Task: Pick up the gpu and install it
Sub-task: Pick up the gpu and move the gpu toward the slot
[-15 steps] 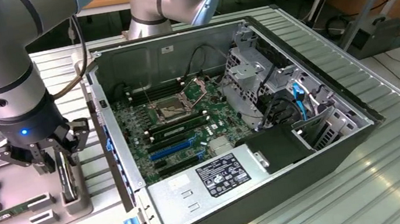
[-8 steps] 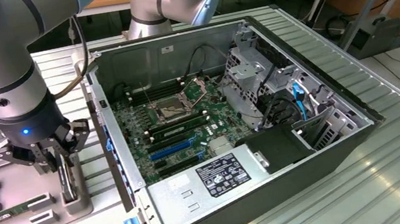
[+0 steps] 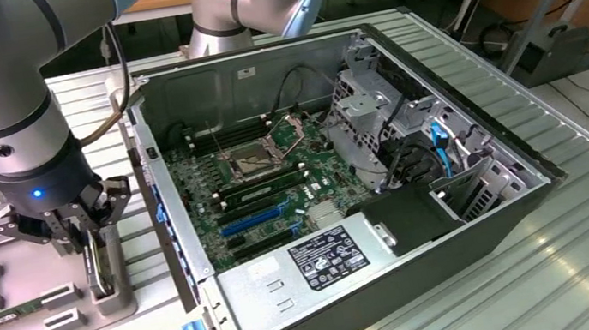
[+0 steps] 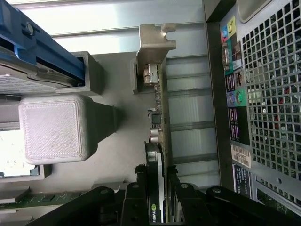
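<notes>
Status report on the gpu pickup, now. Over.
Pincer astride gpu. Gpu on edge in grey holder, not yet lifted. Computer case open alongside, motherboard exposed.

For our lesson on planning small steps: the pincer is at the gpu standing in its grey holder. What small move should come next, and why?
Probably a short straight lift, once the grip is sure. The pincer is on the gpu, which stands on edge in the grey holder; sideways travel toward the computer case might snag it.

The gpu (image 4: pixel 161 123) looks green-edged, its bracket (image 4: pixel 153 44) silver.
</notes>
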Action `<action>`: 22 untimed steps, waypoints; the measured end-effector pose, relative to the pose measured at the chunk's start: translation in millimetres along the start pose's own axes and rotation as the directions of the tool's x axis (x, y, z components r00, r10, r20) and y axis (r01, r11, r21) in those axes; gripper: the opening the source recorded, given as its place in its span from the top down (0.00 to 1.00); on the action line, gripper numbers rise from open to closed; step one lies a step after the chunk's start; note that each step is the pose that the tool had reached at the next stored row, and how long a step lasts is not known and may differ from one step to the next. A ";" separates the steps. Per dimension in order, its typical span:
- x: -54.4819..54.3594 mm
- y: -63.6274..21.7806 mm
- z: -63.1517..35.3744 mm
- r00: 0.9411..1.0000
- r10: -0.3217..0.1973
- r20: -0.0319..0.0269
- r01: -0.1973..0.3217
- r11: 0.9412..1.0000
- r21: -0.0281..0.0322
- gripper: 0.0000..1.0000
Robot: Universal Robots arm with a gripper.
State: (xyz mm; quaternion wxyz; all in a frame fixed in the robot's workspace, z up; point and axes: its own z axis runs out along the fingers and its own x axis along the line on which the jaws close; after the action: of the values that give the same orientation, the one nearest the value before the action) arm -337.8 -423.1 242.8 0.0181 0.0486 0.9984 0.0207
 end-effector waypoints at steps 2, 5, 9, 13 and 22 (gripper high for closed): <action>0.0 0.0 0.0 1.000 0.000 0.000 0.000 1.000 0.000 0.73; -0.1 0.1 -1.3 1.000 0.000 0.000 0.000 1.000 0.000 0.73; -1.0 1.3 -30.3 1.000 0.000 -0.004 0.000 1.000 0.000 0.73; -1.9 2.4 -54.8 1.000 0.000 -0.005 0.000 1.000 0.001 0.73; -2.6 3.2 -74.4 1.000 0.001 -0.013 -0.001 1.000 0.000 0.73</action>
State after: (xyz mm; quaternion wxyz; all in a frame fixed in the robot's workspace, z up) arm -337.7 -423.1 317.3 0.0114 0.0488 0.9985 0.0209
